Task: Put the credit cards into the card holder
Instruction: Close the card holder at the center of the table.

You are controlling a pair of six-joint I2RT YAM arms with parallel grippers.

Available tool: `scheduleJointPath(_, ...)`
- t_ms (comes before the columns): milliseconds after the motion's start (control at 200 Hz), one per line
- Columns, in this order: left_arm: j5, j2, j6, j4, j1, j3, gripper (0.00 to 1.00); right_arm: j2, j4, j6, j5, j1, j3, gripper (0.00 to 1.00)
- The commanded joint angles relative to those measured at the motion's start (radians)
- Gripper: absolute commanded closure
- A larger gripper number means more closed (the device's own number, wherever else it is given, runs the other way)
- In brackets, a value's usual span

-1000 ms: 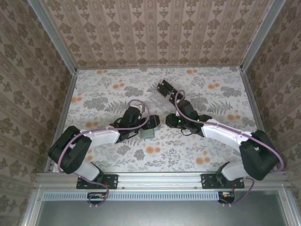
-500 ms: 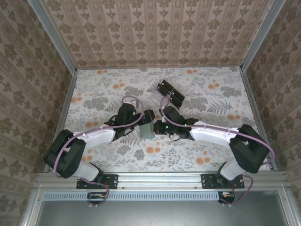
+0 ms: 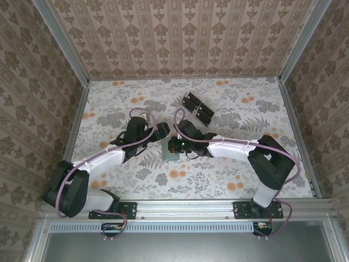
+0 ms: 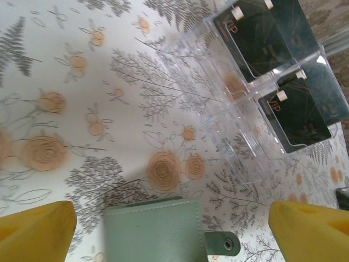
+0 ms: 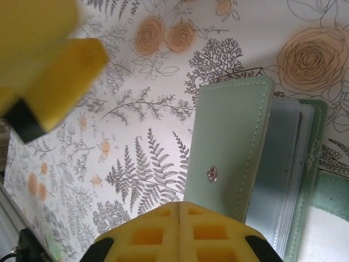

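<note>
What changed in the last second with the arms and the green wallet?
The right gripper swung left over the card holder and shut; whether it pinches the cover is unclear. The left gripper, open throughout, backed off leftward and farther out. The card holder and the credit cards in their clear tray stayed put.

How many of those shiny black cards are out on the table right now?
4 black cards, all in the clear tray: two in one compartment, two in the next. More may be stacked beneath them, hidden.
</note>
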Motion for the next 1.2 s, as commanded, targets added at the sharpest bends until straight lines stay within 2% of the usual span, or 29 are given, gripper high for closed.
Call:
scheduleJointPath(0,-0.021,-0.068,0.041,-0.131,0.035,-0.007,0.00,0.041,-0.027,-0.022,0.002,0.000,0.035,1.00)
scheduleJointPath(160,-0.040,-0.119,0.127,-0.317,0.068,0.010,0.00,0.067,-0.014,-0.021,0.006,-0.014,0.025,1.00)
scheduleJointPath(295,-0.015,-0.090,0.204,-0.426,0.067,0.028,0.00,0.100,0.005,-0.021,-0.012,-0.015,0.026,1.00)
scheduleJointPath(485,0.001,-0.088,0.239,-0.424,0.038,-0.038,0.00,0.139,0.020,-0.014,-0.027,-0.016,0.033,1.00)
scheduleJointPath(840,-0.053,-0.094,0.239,-0.331,-0.118,-0.103,0.00,0.156,0.030,-0.001,-0.033,-0.019,0.016,1.00)
scheduleJointPath(1195,-0.079,-0.016,0.225,-0.265,-0.138,-0.106,0.00,0.162,0.033,0.005,-0.029,-0.022,0.008,1.00)
